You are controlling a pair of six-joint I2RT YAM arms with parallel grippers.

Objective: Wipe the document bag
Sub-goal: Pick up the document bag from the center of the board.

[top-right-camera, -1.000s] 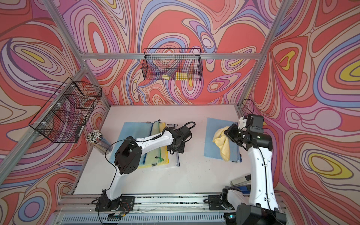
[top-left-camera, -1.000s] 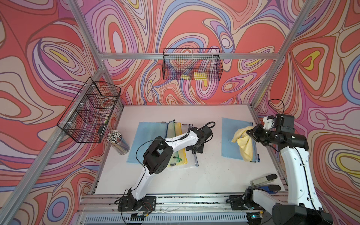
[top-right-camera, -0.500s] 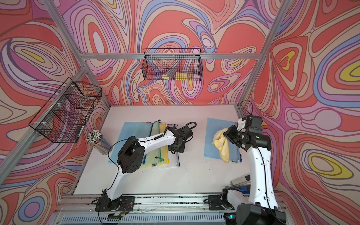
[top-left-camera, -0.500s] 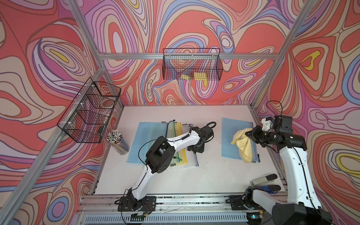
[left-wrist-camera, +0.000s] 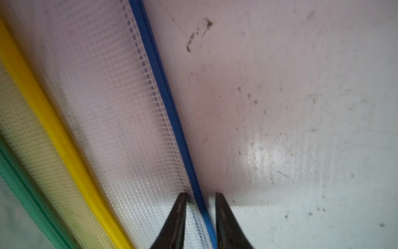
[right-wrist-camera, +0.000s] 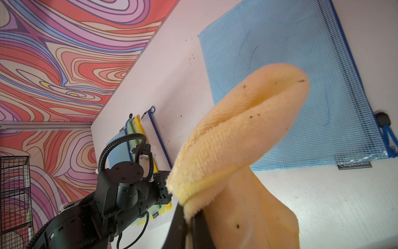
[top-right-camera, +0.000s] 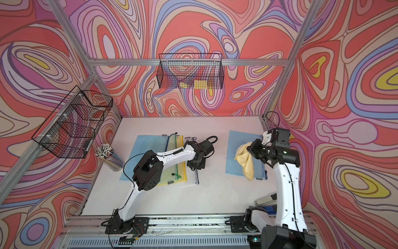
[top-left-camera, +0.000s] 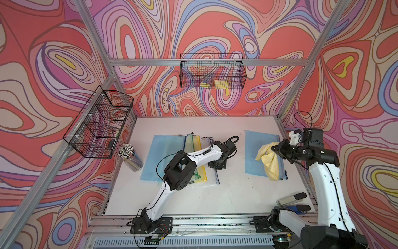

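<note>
A blue mesh document bag (top-left-camera: 256, 151) (top-right-camera: 237, 163) (right-wrist-camera: 301, 54) lies flat on the right of the table. My right gripper (top-left-camera: 274, 149) (top-right-camera: 249, 148) (right-wrist-camera: 189, 220) hangs over it, shut on a yellow cloth (top-left-camera: 271, 161) (right-wrist-camera: 247, 133) that droops onto the bag's right part. In the middle, a clear mesh bag (top-left-camera: 211, 179) (left-wrist-camera: 112, 97) with a blue edge overlaps yellow and green bags (top-left-camera: 197, 142) and another blue one (top-left-camera: 163, 155). My left gripper (top-left-camera: 216, 167) (left-wrist-camera: 200, 194) is down at the table. Its jaws stand narrowly apart, astride that blue edge.
A clear cup of pens (top-left-camera: 131, 157) stands at the left edge. Wire baskets hang on the left wall (top-left-camera: 101, 127) and the back wall (top-left-camera: 212, 71). A grey stapler-like tool (top-left-camera: 290, 198) and a blue one (top-left-camera: 299, 208) lie at the front right by the right arm's base.
The left arm's elbow has swung slightly right while its gripper stayed at the clear bag's edge. The right gripper with the cloth has stayed in place.
</note>
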